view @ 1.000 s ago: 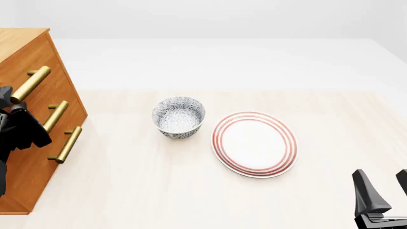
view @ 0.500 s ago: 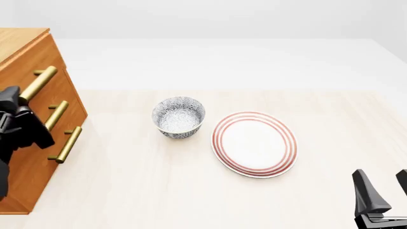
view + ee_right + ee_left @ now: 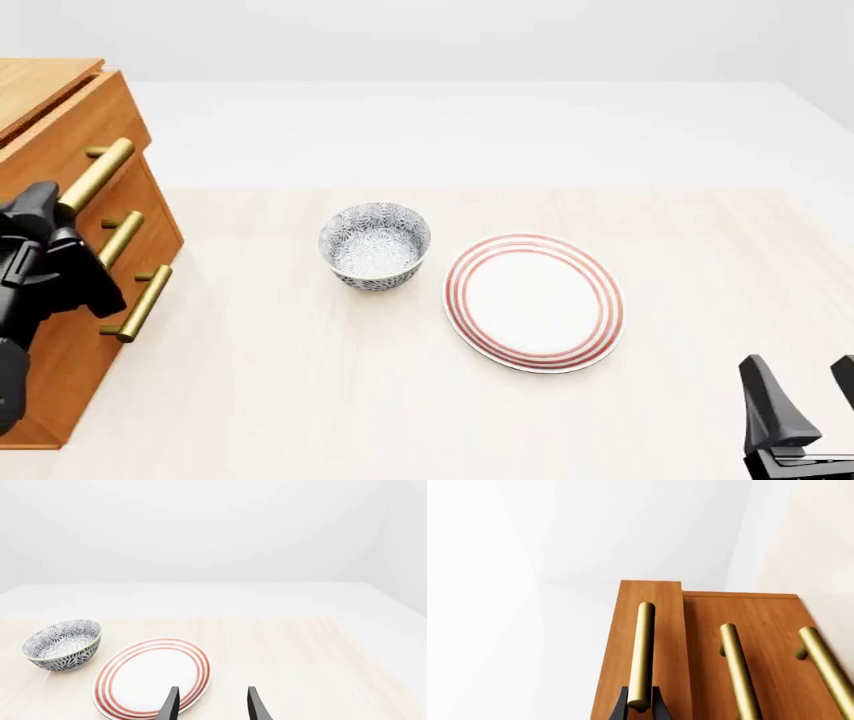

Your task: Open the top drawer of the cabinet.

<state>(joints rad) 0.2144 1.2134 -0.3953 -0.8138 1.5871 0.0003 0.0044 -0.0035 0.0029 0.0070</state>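
Where the left claw (image 3: 640, 706) meets the cabinet (image 3: 54, 330), its two black fingertips sit pressed against either side of the near end of a brass bar handle (image 3: 642, 655), closed on it. That handle belongs to the top drawer (image 3: 74, 130), the uppermost of three, which stands slightly forward of the two drawer fronts below it. In the left wrist view the drawer's front shows as a raised step beside the lower fronts, whose own brass handles run alongside. From the front, the claw and its dark arm cover the lower end of the top handle, at the far left edge of the pale wooden counter (image 3: 334, 400).

Well apart from the cabinet, a blue-and-white patterned bowl (image 3: 375, 246) stands near the counter's middle, with a white plate with red rings (image 3: 534, 302) just beside it on the right.

The right claw (image 3: 212, 705) hangs over the counter's near right corner, fingers parted and holding nothing, pointing toward the plate.
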